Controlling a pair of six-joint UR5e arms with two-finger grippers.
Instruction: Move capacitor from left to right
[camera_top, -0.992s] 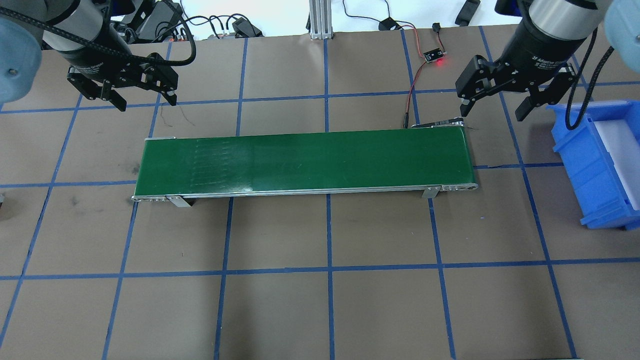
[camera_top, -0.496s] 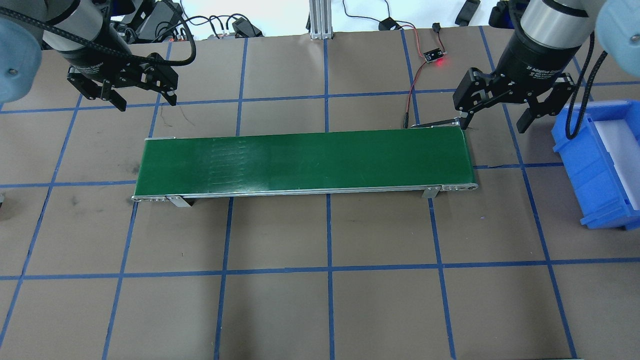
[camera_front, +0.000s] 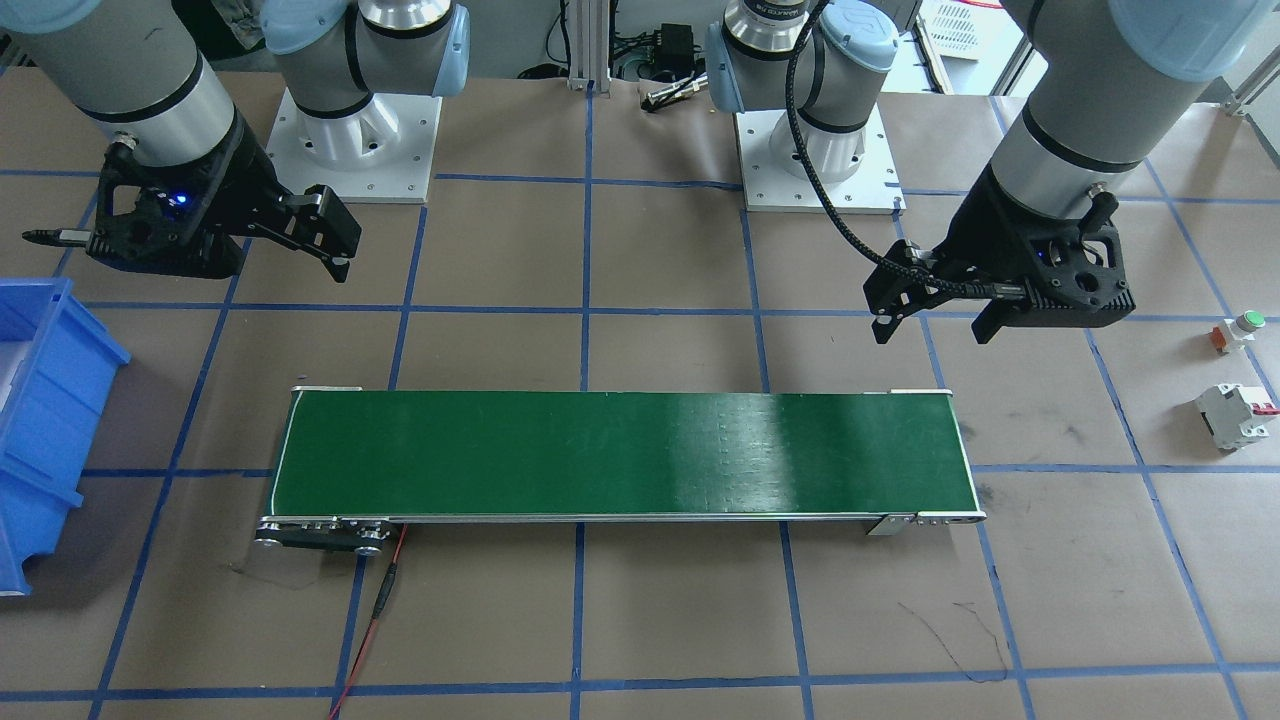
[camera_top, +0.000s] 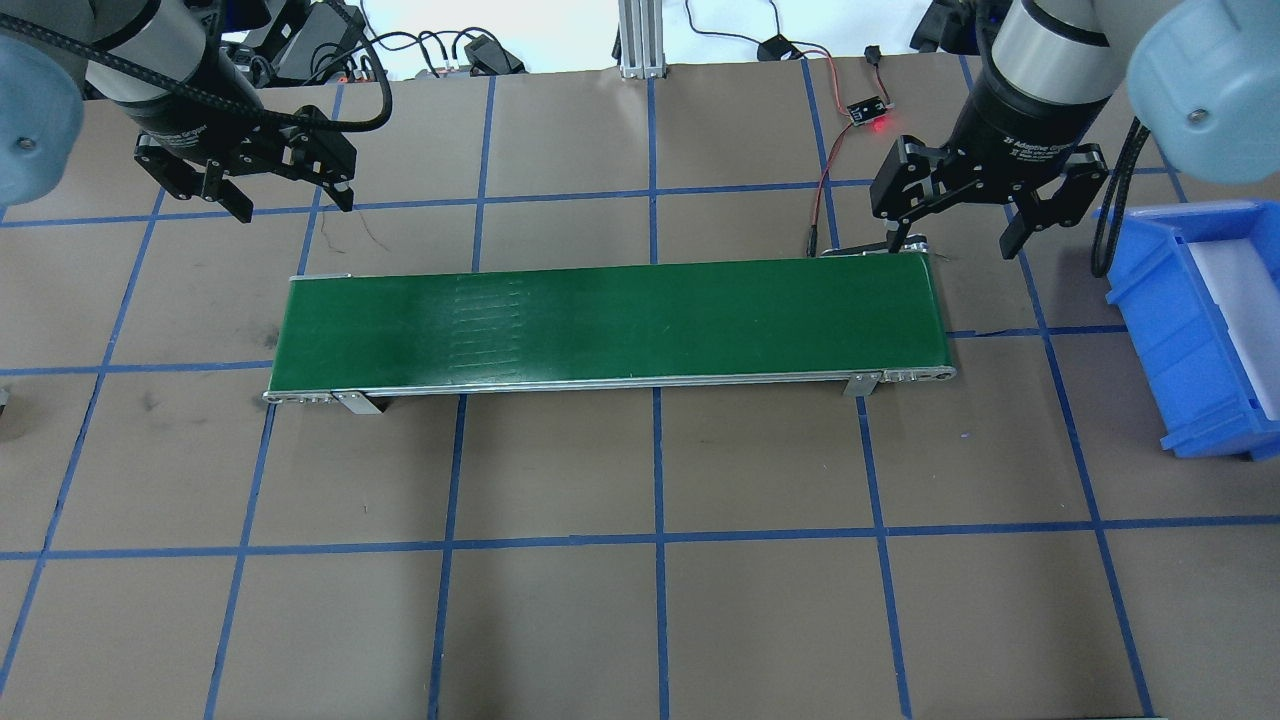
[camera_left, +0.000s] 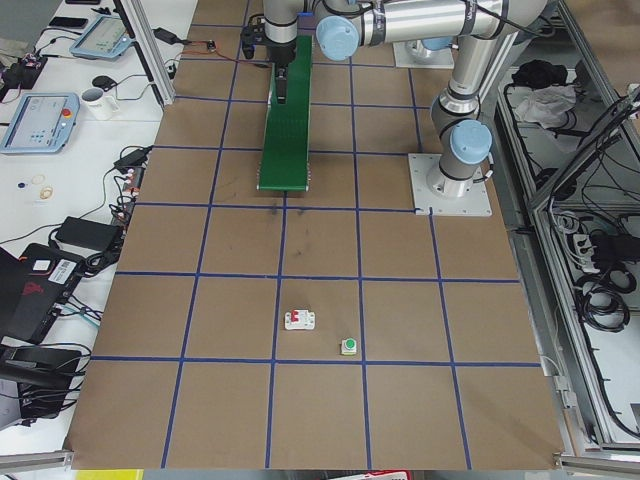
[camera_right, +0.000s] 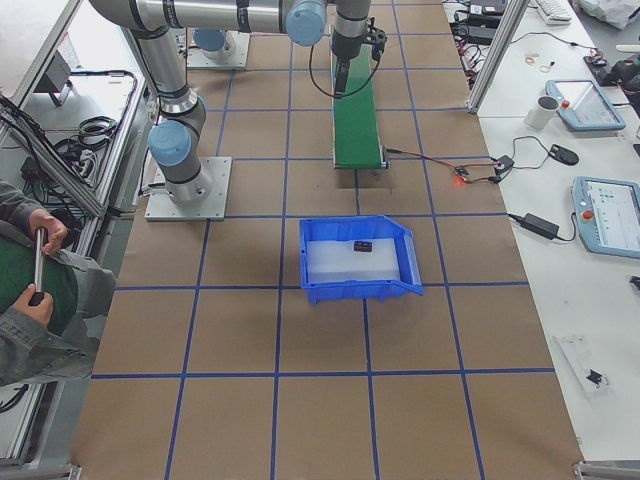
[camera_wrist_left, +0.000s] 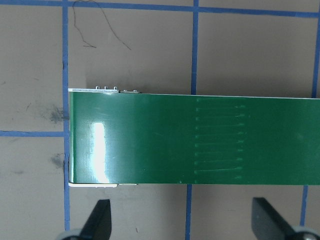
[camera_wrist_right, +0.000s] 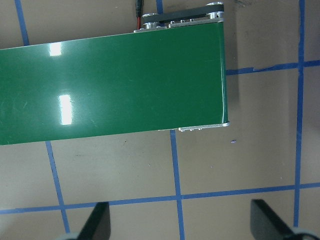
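Observation:
A small black part, seemingly the capacitor (camera_right: 363, 245), lies on the white liner inside the blue bin (camera_right: 395, 286) in the exterior right view. The other views do not show it. My right gripper (camera_top: 952, 247) is open and empty, hovering over the far right end of the green conveyor belt (camera_top: 610, 325), left of the bin. My left gripper (camera_top: 294, 208) is open and empty, hovering behind the belt's left end. Each wrist view shows only the belt and two spread fingertips (camera_wrist_right: 98, 220).
The blue bin's wall (camera_top: 1150, 310) stands just beyond the belt's right end. A white breaker (camera_front: 1232, 415) and a green-capped button (camera_front: 1240, 328) lie on the table beyond the left arm. A sensor board with a red light (camera_top: 868, 112) and its wires lie behind the belt.
My right gripper has moved left, away from the bin and toward the belt's right end. The pale marks on the belt have shifted right. The left arm has not moved.

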